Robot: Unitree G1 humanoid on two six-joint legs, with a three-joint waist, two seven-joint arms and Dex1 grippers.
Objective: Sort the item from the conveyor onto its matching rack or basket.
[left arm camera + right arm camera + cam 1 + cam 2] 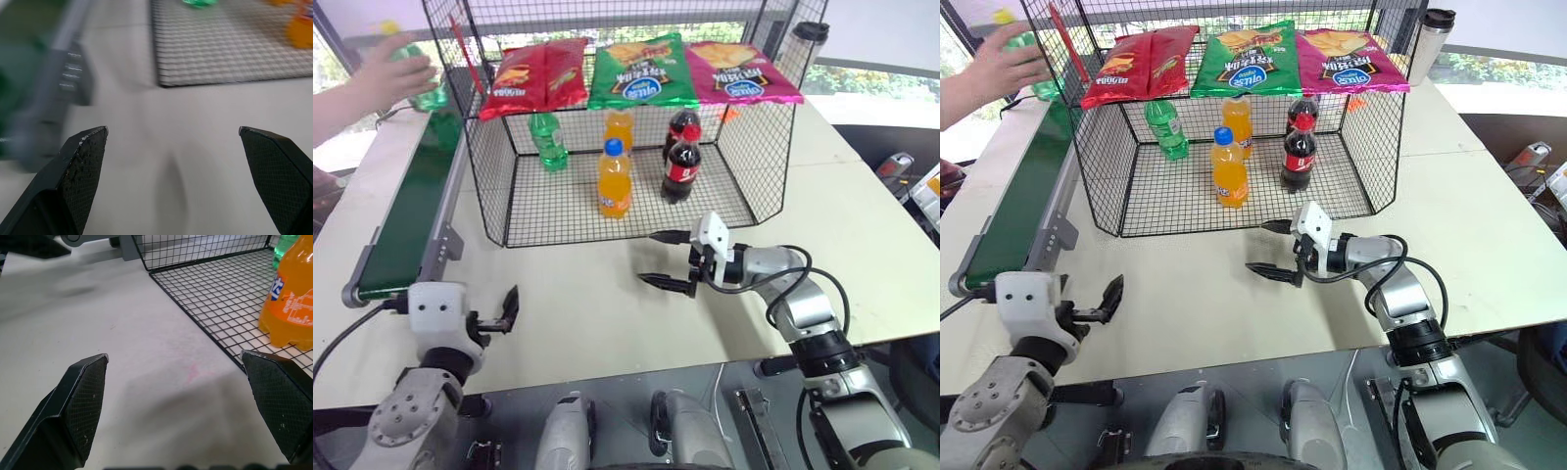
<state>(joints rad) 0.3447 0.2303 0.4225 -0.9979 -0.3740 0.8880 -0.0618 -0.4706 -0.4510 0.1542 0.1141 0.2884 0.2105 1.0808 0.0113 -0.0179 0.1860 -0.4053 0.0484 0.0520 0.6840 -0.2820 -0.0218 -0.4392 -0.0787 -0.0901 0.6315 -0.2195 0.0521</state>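
A person's hand (pixel 367 80) holds the item, a clear green bottle (pixel 423 78) with a yellow cap, over the far end of the dark green conveyor (pixel 406 220) at the left. Right beside the belt stands the black wire-mesh basket (pixel 485 166), its open side facing me. My left gripper (pixel 508 311) hovers open and empty over the table near the conveyor's near end roller, far from the bottle. My right gripper (pixel 646 258) points left in front of the basket's open edge, open and empty, with the mesh floor (pixel 220 298) just beyond its fingers.
Inside the basket stand a small green bottle (pixel 548 140), two orange soda bottles (pixel 614 181) and two cola bottles (pixel 681 166). Chip bags (pixel 641 70) lie across its top. A tumbler (pixel 810 37) stands at the back right. Bare tabletop (pixel 578 294) lies between the grippers.
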